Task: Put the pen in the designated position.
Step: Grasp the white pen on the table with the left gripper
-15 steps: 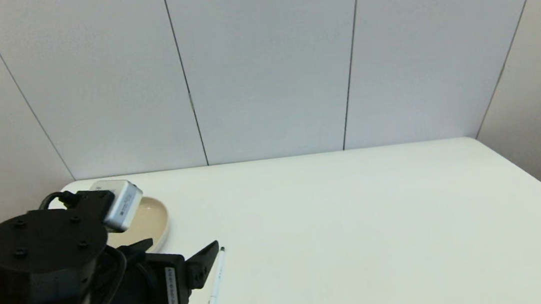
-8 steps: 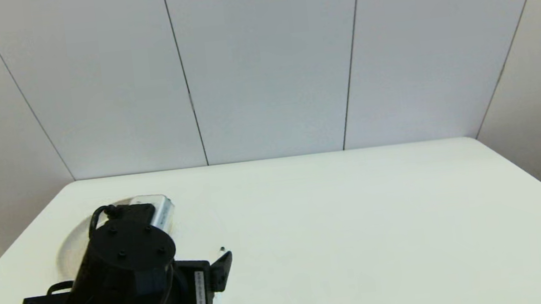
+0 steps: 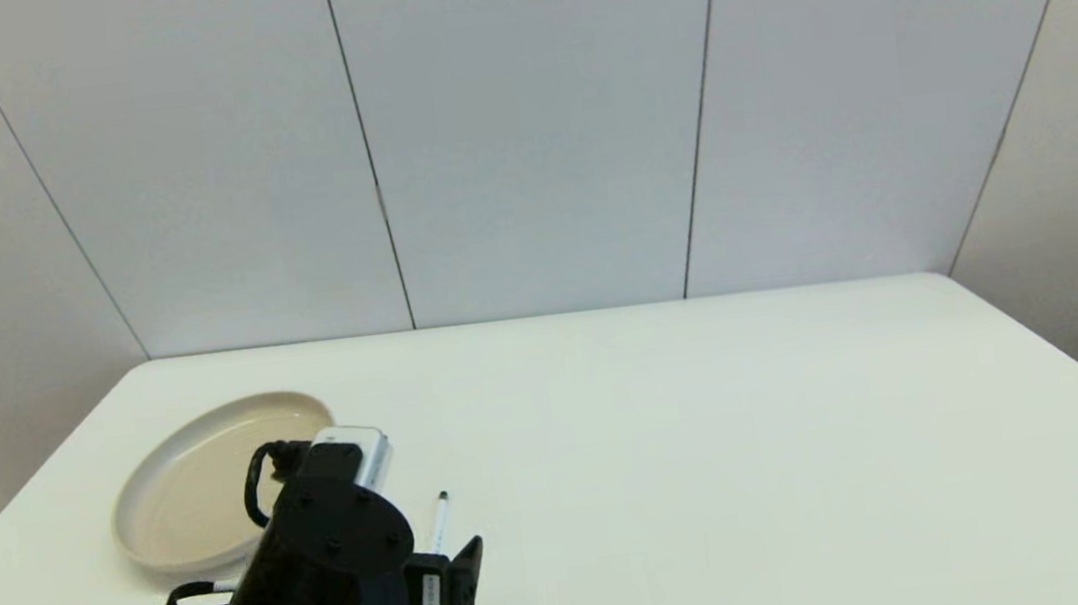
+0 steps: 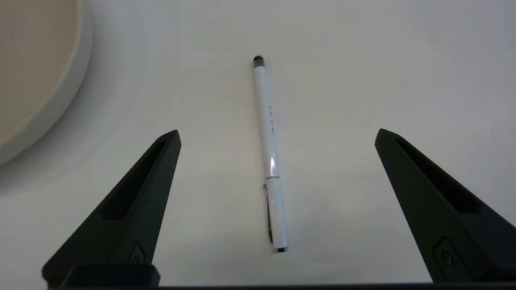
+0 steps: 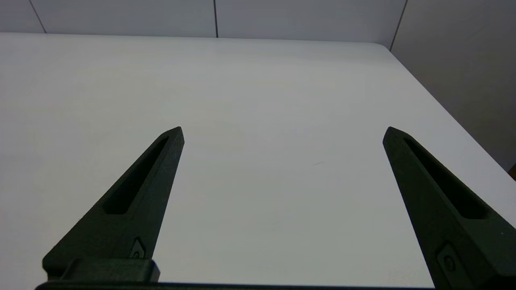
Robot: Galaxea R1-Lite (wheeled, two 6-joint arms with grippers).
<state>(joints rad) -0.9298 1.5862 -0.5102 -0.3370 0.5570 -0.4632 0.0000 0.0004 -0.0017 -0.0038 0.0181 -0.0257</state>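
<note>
Pen is now framed lengthwise between the wide-spread left claw, which has been swung over it, so a grab looks imminent.

white pen, beige dish, black tool

Left arm at 7 o'clock of head view, wrist pitched downward, left gripper low over table, fingers spread wide, nothing clamped. Right gripper parked, fingers splayed wide, seen only from own wrist camera.
</note>
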